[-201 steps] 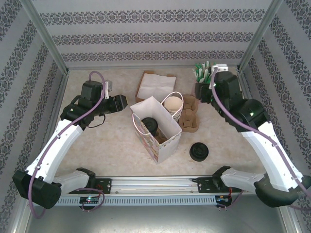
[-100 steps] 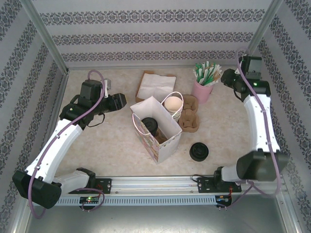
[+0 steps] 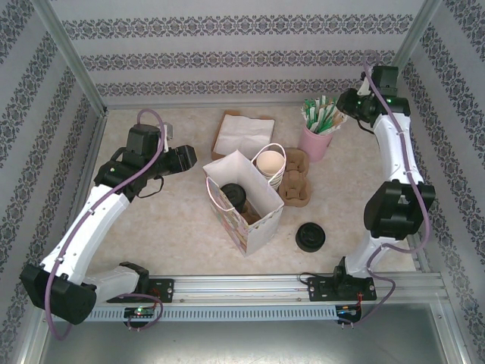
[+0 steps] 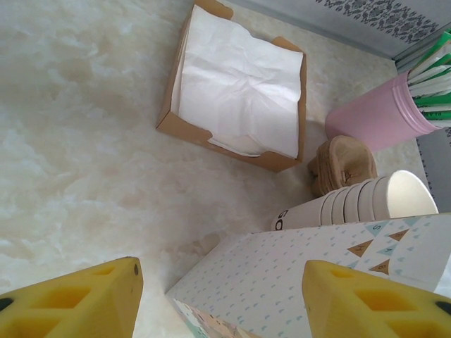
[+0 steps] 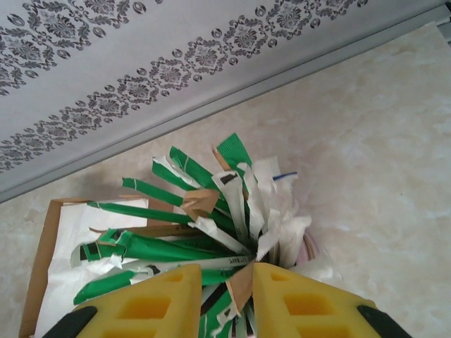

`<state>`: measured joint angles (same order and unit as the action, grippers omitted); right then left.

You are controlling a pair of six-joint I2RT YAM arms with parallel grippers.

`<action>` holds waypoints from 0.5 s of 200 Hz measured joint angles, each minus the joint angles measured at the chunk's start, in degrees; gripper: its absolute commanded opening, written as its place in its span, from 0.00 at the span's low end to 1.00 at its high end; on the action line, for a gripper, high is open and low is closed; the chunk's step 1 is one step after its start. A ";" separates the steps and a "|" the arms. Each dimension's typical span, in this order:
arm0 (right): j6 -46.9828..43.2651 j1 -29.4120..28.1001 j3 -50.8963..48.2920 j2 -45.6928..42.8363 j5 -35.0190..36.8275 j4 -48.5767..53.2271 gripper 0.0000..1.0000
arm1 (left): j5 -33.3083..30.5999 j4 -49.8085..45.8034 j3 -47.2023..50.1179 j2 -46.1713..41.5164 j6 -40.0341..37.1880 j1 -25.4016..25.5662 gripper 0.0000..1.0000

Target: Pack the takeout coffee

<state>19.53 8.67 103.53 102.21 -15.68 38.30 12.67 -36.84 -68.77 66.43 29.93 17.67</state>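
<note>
with the takeout coffee (image 3: 231,194) in the bag (image 3: 262,217), the right fingers (image 5: 155,303) are closing on a packet (image 5: 238,285), likely to lift it straight next; the left fingers (image 4: 77,303) are released.

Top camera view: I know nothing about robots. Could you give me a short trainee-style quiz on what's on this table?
1. True or false: the lidded coffee cup stands inside the paper bag.
2. What holds the green and white packets? A) pink cup B) brown box C) cardboard carrier
3. Which gripper hangs over those packets?
Key: 1 true; 2 A; 3 the right gripper.
</note>
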 measured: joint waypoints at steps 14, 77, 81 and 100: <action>-0.02 -0.04 0.85 1.01 -0.28 0.22 0.27 | -0.15 -0.02 0.00 0.20 -0.11 0.00 0.63; -1.11 -1.07 0.98 2.89 -0.26 1.46 0.25 | -0.52 0.00 0.00 1.40 -0.39 0.00 0.63; -1.33 -1.07 0.98 3.02 -0.26 1.49 0.25 | -0.52 0.00 0.00 1.44 -0.39 0.00 0.63; -1.75 -1.42 0.98 3.50 -0.24 1.81 0.21 | -0.55 0.00 0.00 1.46 -0.50 0.00 0.63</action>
<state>17.78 7.25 104.51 105.71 -15.92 40.12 12.12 -36.84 -68.77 67.90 29.43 17.67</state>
